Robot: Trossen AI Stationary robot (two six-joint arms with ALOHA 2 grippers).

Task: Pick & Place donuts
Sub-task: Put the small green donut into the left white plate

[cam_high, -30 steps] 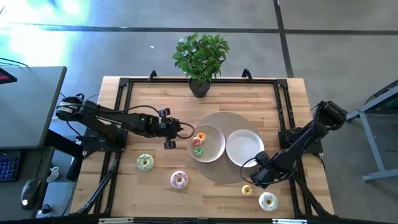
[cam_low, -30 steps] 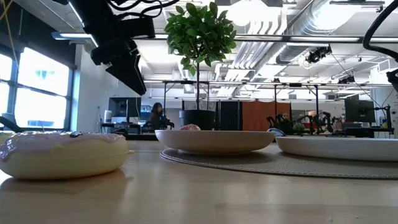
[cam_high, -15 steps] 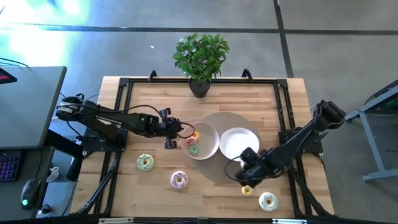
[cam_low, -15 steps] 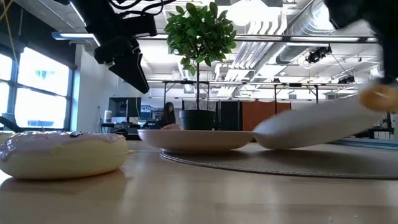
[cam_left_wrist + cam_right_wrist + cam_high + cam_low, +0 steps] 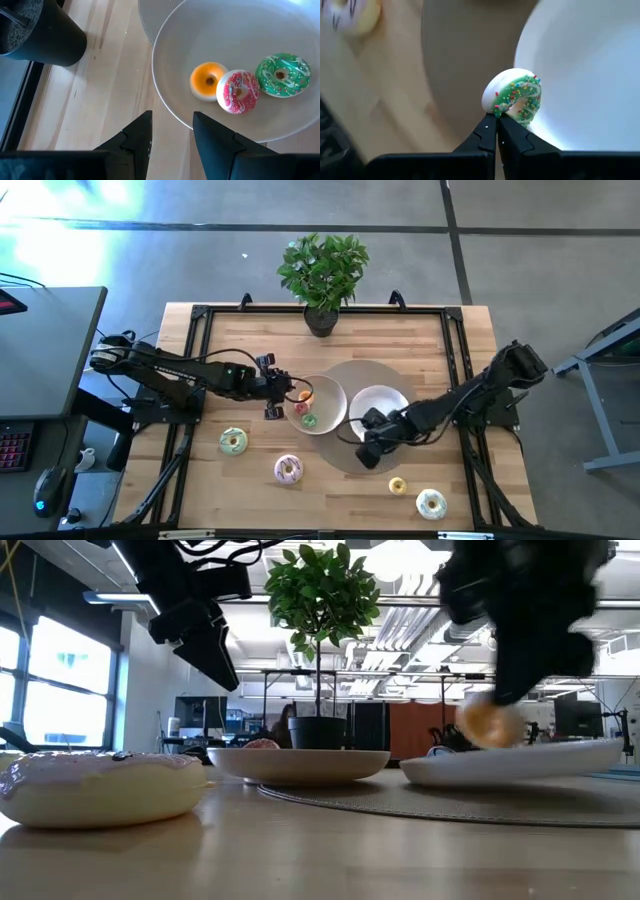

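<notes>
Right gripper (image 5: 496, 131) pinches a small green-iced, sprinkled toy donut (image 5: 514, 102) by its edge, just over the round white plate's (image 5: 590, 75) rim. Left gripper (image 5: 172, 131), fingers apart, hovers beside another white plate (image 5: 175, 105) holding orange, pink and green donuts (image 5: 239, 90).

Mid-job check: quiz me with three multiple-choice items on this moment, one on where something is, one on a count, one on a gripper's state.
1. Where is the right gripper?
A. at the near edge of the right plate
B. beside the plant
C. off the table

2. How many donuts lie in the left plate?
A. one
B. three
C. five

3. What is the right gripper's state?
A. open and empty
B. shut on a green donut
C. shut on a plate rim

Answers:
1. A: the high view shows it at that plate's edge.
2. B: the left wrist view shows an orange donut, a pink donut and a second green one.
3. B: the right wrist view shows the fingers pinching the donut's edge.
</notes>
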